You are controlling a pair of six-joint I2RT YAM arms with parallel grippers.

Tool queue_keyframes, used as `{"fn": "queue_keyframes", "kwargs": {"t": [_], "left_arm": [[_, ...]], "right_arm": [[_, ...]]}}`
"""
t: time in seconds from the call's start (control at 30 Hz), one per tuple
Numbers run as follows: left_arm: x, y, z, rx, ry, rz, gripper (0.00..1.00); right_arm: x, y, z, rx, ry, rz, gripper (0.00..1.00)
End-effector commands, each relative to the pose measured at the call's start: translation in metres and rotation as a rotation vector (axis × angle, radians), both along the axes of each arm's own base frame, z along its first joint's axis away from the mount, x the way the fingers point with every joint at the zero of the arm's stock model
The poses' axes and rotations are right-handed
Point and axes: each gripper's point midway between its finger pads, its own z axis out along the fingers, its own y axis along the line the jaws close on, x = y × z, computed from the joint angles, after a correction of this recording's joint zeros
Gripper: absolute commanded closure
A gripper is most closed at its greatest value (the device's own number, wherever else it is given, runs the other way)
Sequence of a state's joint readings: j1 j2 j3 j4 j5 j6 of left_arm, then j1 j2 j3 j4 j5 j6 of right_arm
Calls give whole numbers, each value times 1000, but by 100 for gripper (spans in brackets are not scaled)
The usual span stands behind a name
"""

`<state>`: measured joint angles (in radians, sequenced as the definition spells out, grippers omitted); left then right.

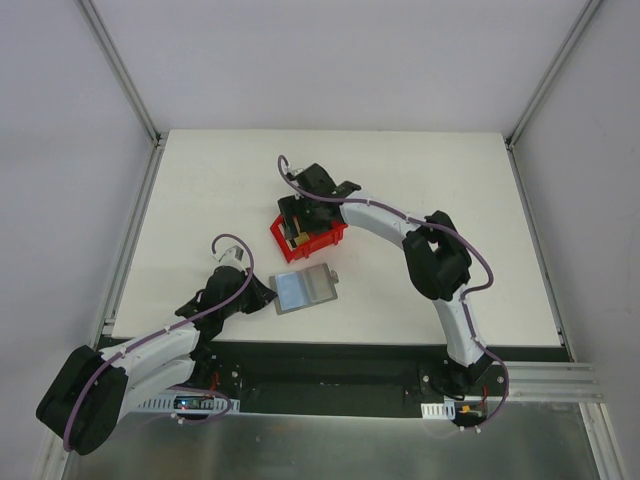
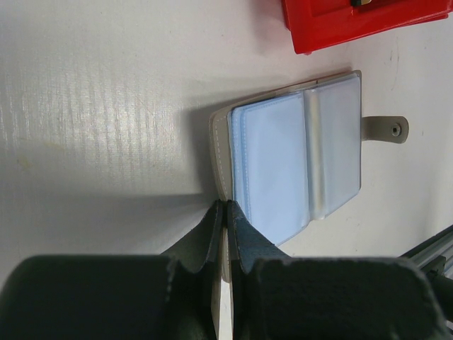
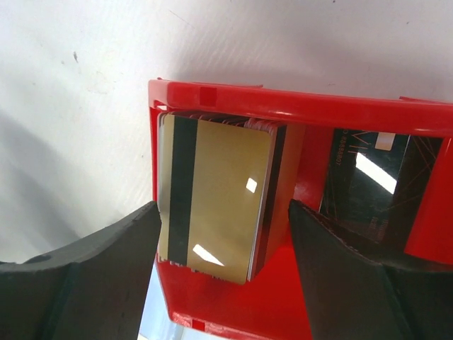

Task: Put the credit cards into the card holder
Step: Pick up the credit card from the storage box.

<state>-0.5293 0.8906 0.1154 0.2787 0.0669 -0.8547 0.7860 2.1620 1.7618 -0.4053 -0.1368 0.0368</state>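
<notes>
On the left wrist we lose the red bin [image 2: 354,25] past the top edge. The card holder [image 2: 283,163] has its left edge buried between the fingers of the left hand [image 2: 225,219]. Right wrist now: the gold card [image 3: 219,198] masks the stack behind, only edges peeking, so we can't count. The dark card [image 3: 368,184] hides partly behind the bin wall and the right hand [image 3: 223,212], its print too blurred to read.

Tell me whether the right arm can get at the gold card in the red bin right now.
Probably yes. The right tool hangs open over the bin. In the wrist view it has one finger to each side of the gold card, and nothing covers the card.
</notes>
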Motion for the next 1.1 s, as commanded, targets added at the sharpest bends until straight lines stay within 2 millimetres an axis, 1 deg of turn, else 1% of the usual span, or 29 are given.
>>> {"fn": "queue_keyframes", "kwargs": {"t": [0.0, 0.2, 0.27, 0.37, 0.5, 0.57, 0.6, 0.73, 0.8, 0.87, 0.9, 0.97, 1.03, 1.07], "left_arm": [[8, -3, 12, -8, -40, -7, 100], [7, -2, 10, -3, -36, -5, 100], [7, -2, 10, -5, -35, -6, 100], [8, -2, 10, -4, -37, -3, 100], [7, -1, 9, -2, -33, -3, 100], [6, -2, 9, -5, -33, -5, 100], [7, -2, 10, -7, -36, -5, 100], [7, -2, 11, -9, -42, -4, 100], [7, -2, 11, -7, -39, -4, 100], [7, -2, 11, -10, -39, -4, 100], [7, -3, 11, -10, -39, -6, 100], [7, -3, 11, -10, -39, -6, 100], [7, -3, 11, -10, -39, -6, 100], [7, -2, 12, -10, -41, -5, 100]], "right_arm": [[5, 8, 9, 19, -12, -2, 25], [5, 7, 8, 10, -15, -5, 28], [4, 7, 12, 17, -17, -2, 31], [4, 7, 15, 26, -24, -1, 38], [4, 7, 20, 34, -28, -2, 43], [4, 7, 23, 40, -28, -1, 51], [4, 7, 23, 41, -29, -2, 52], [5, 5, 23, 40, -28, -9, 52], [4, 5, 24, 41, -31, -7, 56], [5, 3, 27, 37, -39, -14, 57], [6, 1, 29, 35, -49, -20, 60], [7, 0, 31, 28, -63, -26, 61], [6, -1, 34, 31, -70, -22, 67], [6, -1, 34, 31, -69, -20, 68]]}}
